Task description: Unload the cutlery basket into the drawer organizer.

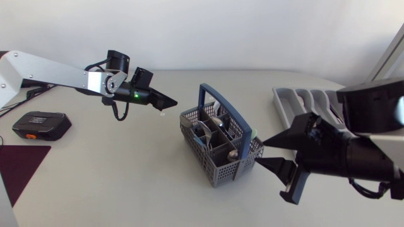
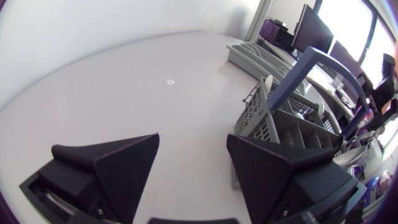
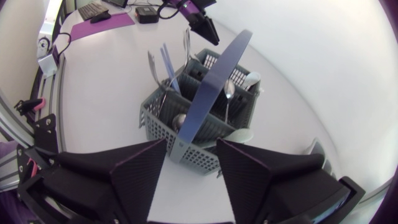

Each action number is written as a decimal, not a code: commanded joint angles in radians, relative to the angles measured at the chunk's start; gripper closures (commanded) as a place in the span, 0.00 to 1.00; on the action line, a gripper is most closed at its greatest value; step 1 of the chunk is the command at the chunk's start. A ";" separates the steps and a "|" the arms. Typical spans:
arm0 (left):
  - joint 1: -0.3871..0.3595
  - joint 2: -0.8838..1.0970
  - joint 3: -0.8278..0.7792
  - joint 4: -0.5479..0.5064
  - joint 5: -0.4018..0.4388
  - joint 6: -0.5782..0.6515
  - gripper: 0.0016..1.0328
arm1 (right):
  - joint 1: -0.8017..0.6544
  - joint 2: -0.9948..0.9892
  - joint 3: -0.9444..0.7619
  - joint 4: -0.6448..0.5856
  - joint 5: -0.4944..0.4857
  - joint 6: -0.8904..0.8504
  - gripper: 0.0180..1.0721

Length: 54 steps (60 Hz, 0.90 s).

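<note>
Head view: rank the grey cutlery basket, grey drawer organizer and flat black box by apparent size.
1. Grey mesh cutlery basket with blue handle: clearly largest.
2 or 3, unranked: the light grey drawer organizer and the flat black box with orange mark. Their visible areas look alike, and my right arm hides part of the organizer.

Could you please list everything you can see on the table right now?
Cutlery basket: one, grey with a blue handle, mid-table.
Cutlery: several pieces, mostly silver, standing in the basket.
Drawer organizer: one, grey, far right of the table.
Black device: one, black with orange, left side.
Mat: one, dark maroon, near left corner.
Table: one, pale grey.
Left end effector: one, black, open, beside the basket.
Right end effector: one, black, open, facing the basket.
</note>
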 commanded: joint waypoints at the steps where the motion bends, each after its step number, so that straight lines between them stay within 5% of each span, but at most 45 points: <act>1: -0.020 0.048 0.038 -0.030 0.028 -0.010 0.41 | -0.012 -0.013 -0.081 -0.006 0.000 -0.041 0.78; 35: -0.043 0.065 0.081 -0.239 0.143 0.100 0.69 | -0.071 0.285 -0.153 0.339 0.032 -0.070 0.84; 54: -0.011 0.031 0.037 -0.404 0.232 0.280 0.69 | -0.123 0.475 -0.034 0.457 0.040 -0.053 0.84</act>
